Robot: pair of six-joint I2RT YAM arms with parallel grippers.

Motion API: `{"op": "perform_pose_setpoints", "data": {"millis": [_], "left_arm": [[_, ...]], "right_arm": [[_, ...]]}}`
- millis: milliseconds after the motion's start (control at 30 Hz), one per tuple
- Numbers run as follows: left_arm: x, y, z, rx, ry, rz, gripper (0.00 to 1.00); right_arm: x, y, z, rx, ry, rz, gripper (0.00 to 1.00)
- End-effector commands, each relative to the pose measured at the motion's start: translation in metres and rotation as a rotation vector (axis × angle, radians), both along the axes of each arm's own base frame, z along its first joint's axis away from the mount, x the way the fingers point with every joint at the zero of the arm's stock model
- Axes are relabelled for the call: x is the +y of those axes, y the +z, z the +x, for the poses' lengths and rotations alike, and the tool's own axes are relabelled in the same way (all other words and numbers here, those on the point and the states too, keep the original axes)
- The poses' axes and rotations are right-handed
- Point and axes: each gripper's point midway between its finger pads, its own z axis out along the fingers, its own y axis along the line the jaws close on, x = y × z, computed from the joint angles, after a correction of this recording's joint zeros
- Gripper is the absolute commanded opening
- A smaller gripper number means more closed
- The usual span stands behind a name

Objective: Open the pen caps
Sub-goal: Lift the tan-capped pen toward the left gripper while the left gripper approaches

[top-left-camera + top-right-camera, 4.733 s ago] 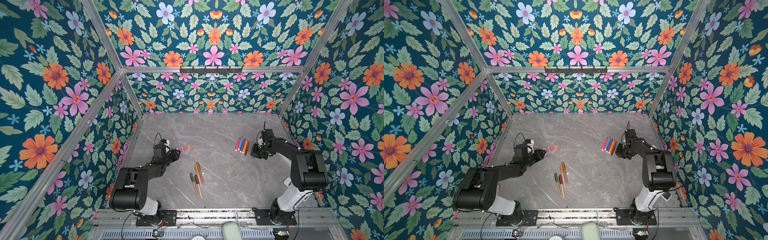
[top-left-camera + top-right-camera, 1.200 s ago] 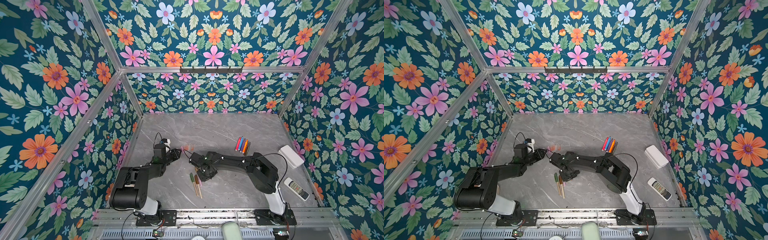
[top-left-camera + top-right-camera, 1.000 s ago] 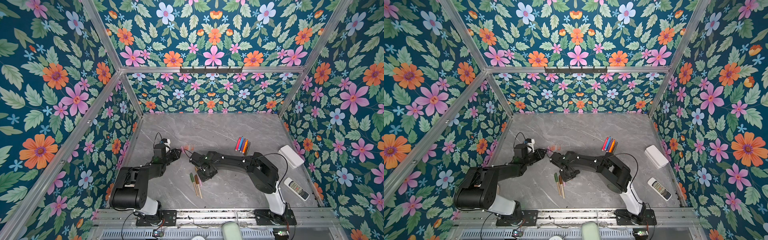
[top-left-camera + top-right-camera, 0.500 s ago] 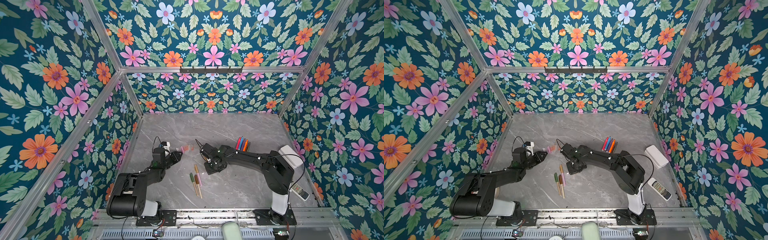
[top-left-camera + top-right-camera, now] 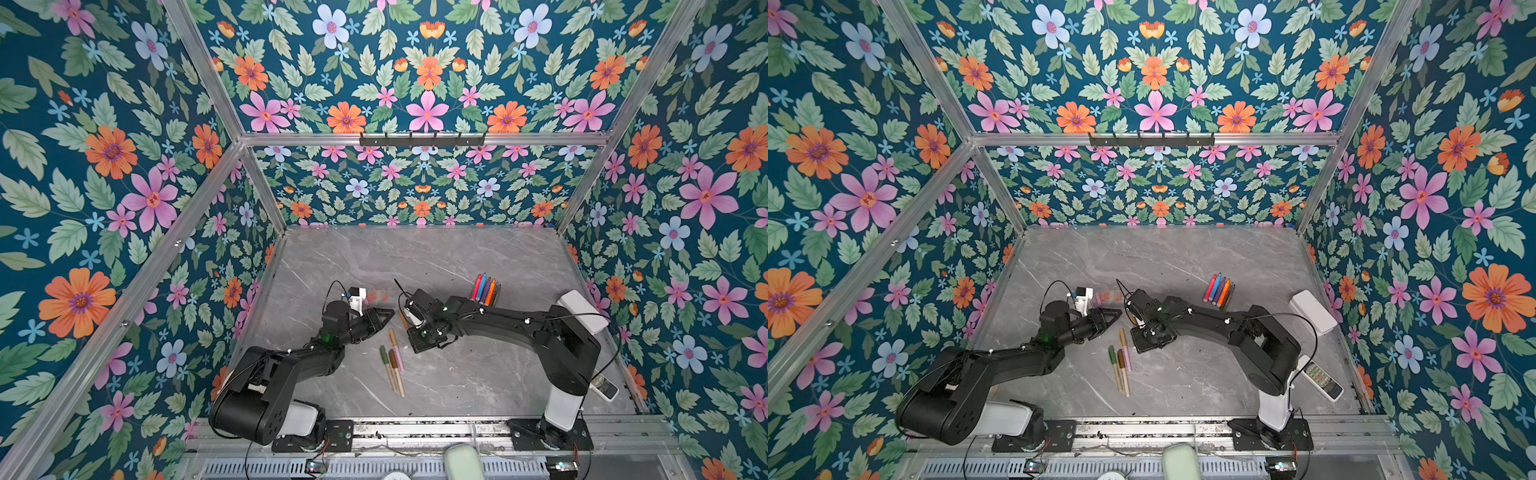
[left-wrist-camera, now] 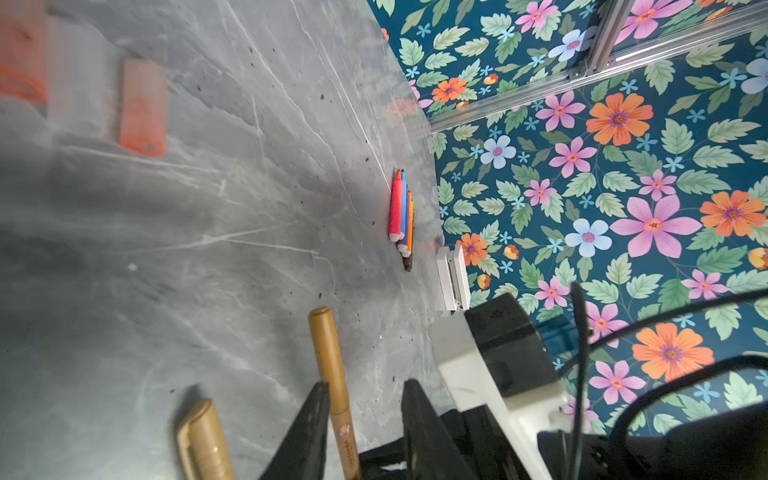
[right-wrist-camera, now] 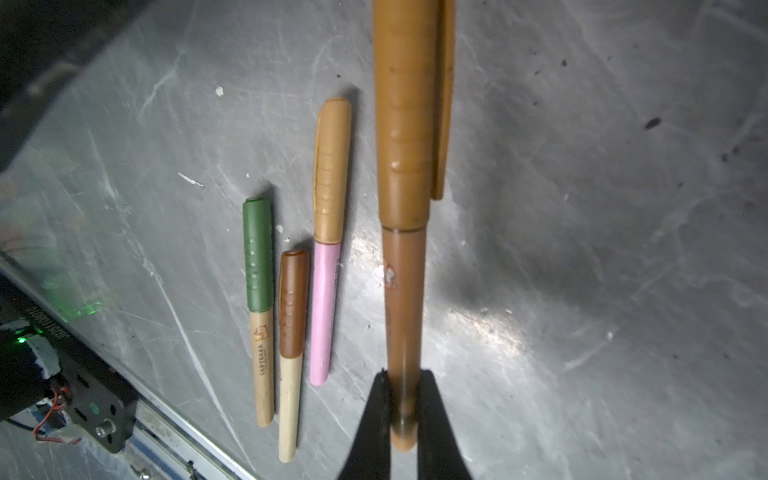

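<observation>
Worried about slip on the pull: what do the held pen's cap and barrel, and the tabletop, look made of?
The cap: probably matte tan plastic, judging by moulded bumps and clip. The barrel: smoother brown plastic, faint sheen, printed logo. The tabletop: hard, glossy, marble-veined, scratched with glare; stone or laminate, cannot tell.

The counter (image 5: 415,253) lies open across the upper middle in both top views. Lower centre, three capped pens (image 5: 394,365) block the way (loose caps (image 5: 376,296) above them), bright pens (image 5: 484,289) to the right.
</observation>
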Motion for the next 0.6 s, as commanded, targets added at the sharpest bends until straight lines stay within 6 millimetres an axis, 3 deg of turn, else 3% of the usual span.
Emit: {"op": "perform_pose_setpoints", "data": {"millis": [0, 567], "left_arm": [[-0.009, 0.006, 0.002, -0.014, -0.006, -0.014, 0.33], [-0.023, -0.007, 0.004, 0.015, -0.037, 0.002, 0.37]], "right_arm": [[0.004, 0.008, 0.002, -0.023, 0.008, 0.030, 0.00], [0.005, 0.019, -0.004, -0.021, 0.011, 0.083, 0.00]]}}
